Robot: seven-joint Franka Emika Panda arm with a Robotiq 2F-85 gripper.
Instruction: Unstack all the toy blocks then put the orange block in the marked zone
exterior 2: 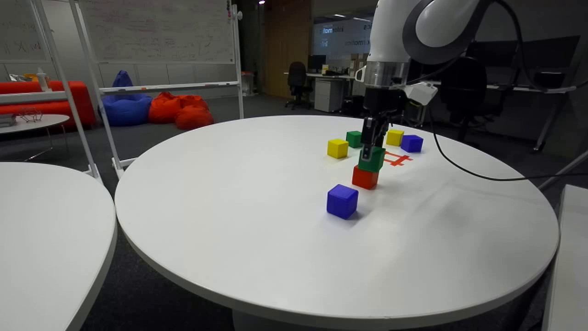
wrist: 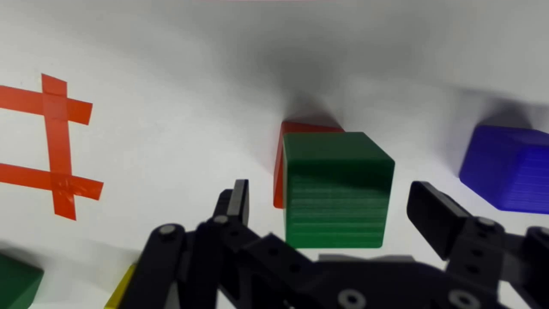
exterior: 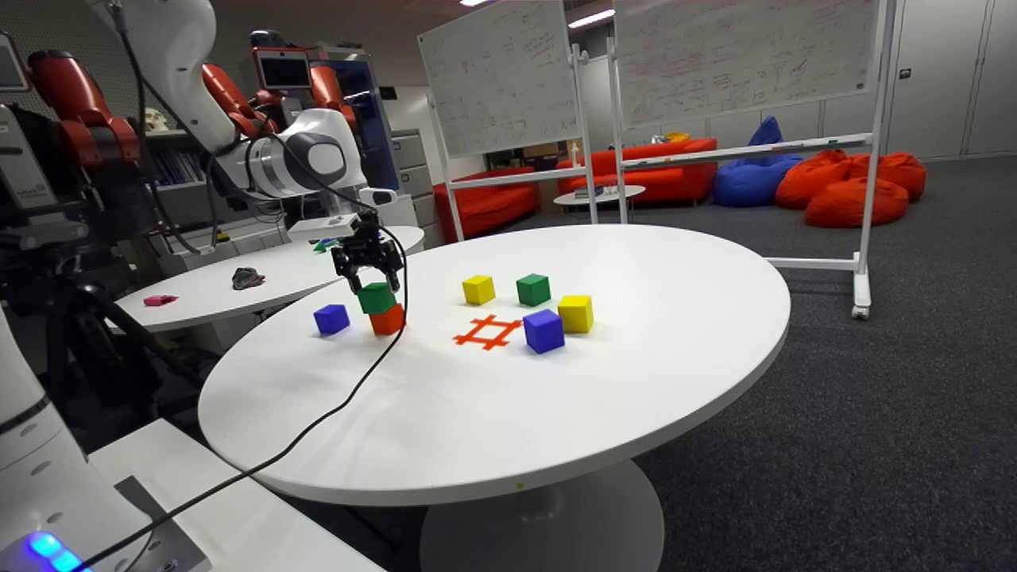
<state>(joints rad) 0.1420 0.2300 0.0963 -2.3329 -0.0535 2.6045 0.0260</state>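
A green block (exterior: 377, 298) rests on top of the orange block (exterior: 388, 319), slightly offset from it, forming a stack of two. Seen from the wrist, the upper green block (wrist: 336, 201) hides most of the orange block (wrist: 279, 176). My gripper (wrist: 330, 195) is open around the green block, one finger on each side, with white table showing in both gaps. In both exterior views the fingertips are down at the green block's level. The marked zone (wrist: 58, 146), crossed red-orange tape, lies on the table to the left in the wrist view with no block on it.
A blue block (exterior 2: 342, 201) stands alone close to the stack. Beyond the marked zone are a yellow block (exterior: 479, 290), a green block (exterior: 533, 290), another yellow block (exterior: 575, 314) and a blue block (exterior: 544, 331). A black cable (exterior: 349, 397) hangs across the round white table (exterior: 636, 397).
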